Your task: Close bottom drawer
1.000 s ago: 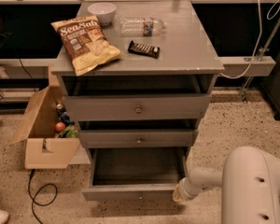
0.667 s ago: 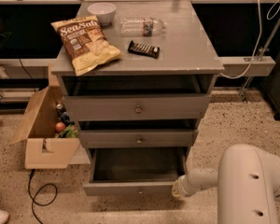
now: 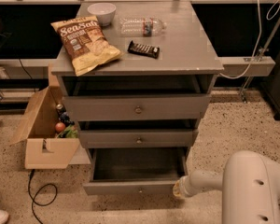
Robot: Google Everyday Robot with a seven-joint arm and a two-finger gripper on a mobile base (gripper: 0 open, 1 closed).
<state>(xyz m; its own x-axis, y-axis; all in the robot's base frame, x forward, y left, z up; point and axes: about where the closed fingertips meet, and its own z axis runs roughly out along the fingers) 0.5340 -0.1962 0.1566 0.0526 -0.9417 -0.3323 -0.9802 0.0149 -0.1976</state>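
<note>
You face a grey cabinet [image 3: 137,108]. Your white arm [image 3: 252,190] comes in low from the right, because the work is near the floor. The bottom drawer [image 3: 130,187] stands pulled far out under the two other fronts, so it needs a push inward. A chips bag [image 3: 86,43] lies on the counter [image 3: 186,50], away from this work. The gripper [image 3: 178,189] sits at the right end of the drawer front, probably to press it. Whether it is open or closed, you cannot tell.

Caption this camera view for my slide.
Robot hand at the right front corner of the open bottom drawer.
</note>
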